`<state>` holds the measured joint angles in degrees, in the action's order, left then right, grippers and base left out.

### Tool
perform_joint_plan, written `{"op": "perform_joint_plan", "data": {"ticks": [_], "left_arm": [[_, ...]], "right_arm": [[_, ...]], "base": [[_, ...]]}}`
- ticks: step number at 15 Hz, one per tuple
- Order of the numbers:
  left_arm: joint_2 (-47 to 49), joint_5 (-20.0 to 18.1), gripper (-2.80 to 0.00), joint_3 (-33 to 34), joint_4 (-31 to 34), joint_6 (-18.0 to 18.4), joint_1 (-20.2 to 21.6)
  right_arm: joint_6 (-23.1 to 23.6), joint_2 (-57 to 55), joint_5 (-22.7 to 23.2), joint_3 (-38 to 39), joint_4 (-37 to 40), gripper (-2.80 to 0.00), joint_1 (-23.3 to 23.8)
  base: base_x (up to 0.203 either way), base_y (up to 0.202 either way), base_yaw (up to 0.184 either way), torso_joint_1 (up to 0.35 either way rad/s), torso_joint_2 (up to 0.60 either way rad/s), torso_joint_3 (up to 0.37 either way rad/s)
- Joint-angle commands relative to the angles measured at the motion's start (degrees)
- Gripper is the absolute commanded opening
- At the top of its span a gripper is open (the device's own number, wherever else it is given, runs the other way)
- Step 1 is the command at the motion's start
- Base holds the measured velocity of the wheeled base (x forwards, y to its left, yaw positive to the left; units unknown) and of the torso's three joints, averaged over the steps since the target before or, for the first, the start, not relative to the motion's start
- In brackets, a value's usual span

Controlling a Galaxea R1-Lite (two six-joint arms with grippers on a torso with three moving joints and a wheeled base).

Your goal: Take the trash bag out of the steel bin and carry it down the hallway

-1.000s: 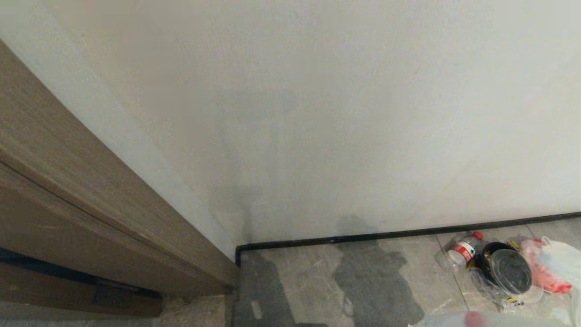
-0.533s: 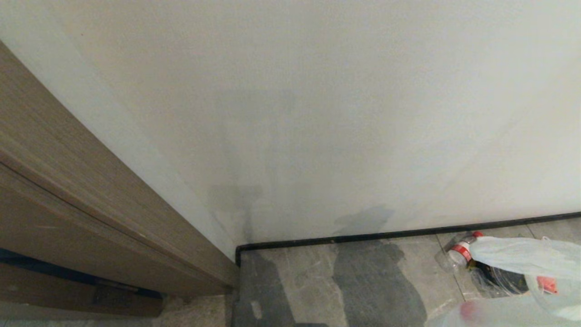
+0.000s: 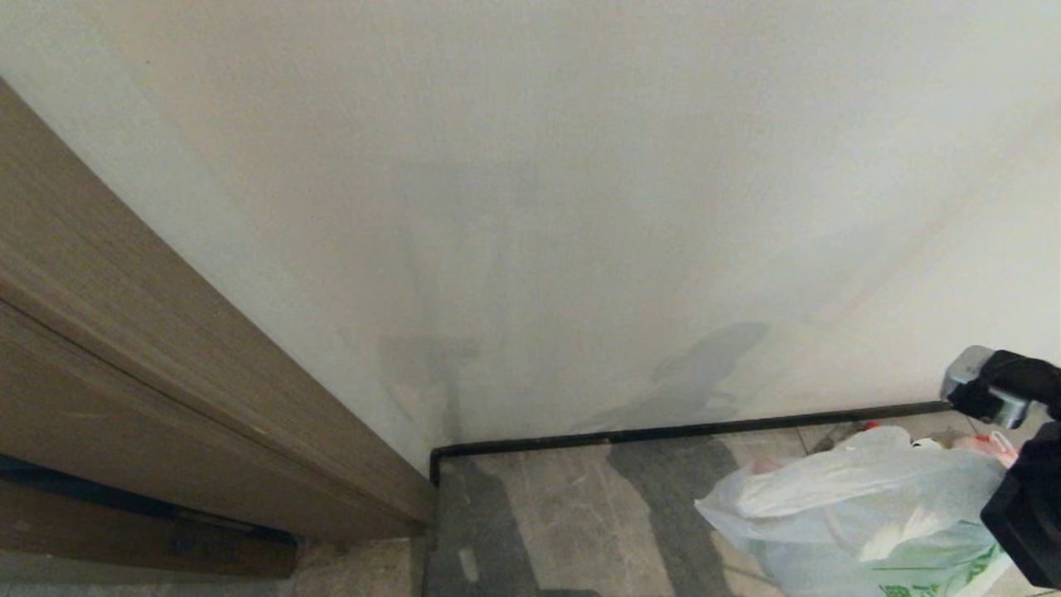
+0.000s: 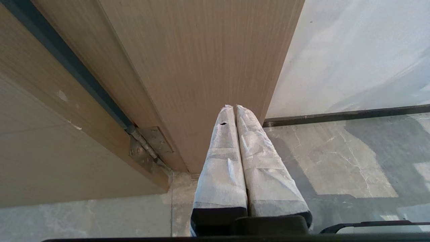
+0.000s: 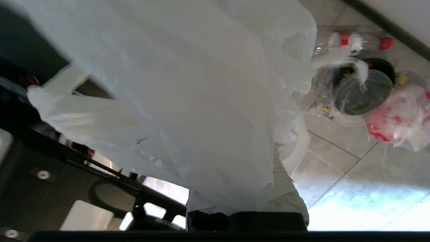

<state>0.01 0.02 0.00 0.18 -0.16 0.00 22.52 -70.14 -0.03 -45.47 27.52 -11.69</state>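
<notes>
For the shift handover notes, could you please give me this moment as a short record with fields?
Setting: hallway corner, white wall, black baseboard, wood door frame
Right end effector: shut on the trash bag
Trash bag: white with green print, bulging, draped in front of the right wrist camera
Left end effector: shut, empty, pointing at the door frame
Floor litter: bottle with red cap, round black container with clear lid, smaller bag with red print
Steel bin: not in view
</notes>
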Motion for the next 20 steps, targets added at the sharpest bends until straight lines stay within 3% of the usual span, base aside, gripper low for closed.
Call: {"op": "perform_joint_plan", "data": {"ticks": [1,4,11,12,17,20], "left_arm": [[-0.01,0.06,-2.8,0.0,-0.01,-0.02,0.0],[-0.01,0.06,-2.8,0.0,-0.01,-0.02,0.0],[-0.01,0.06,-2.8,0.0,-0.01,-0.02,0.0],[-0.01,-0.02,-2.8,0.0,-0.01,-0.02,0.0],[-0.01,-0.02,-2.8,0.0,-0.01,-0.02,0.0],[-0.01,0.06,-2.8,0.0,-0.01,-0.02,0.0]], "right_arm": [[-0.06,-6.96,-0.53,1.49,-2.9,-2.8,-3.1],[-2.44,-11.19,-0.84,1.73,-8.6,-2.8,-6.83],[-2.65,-20.27,-2.85,1.56,-17.69,-2.8,-9.92],[-2.65,-20.89,-2.9,1.68,-18.37,0.0,-9.93],[-3.44,-26.66,-5.75,0.87,-24.86,0.0,-11.14],[-5.06,-22.42,-5.77,1.01,-25.02,0.0,-11.12]], "base": [[0.0,0.0,0.0,0.0,0.0,0.0],[0.0,0.0,0.0,0.0,0.0,0.0],[0.0,0.0,0.0,0.0,0.0,0.0],[0.0,0.0,0.0,0.0,0.0,0.0],[0.0,0.0,0.0,0.0,0.0,0.0],[0.0,0.0,0.0,0.0,0.0,0.0]]}}
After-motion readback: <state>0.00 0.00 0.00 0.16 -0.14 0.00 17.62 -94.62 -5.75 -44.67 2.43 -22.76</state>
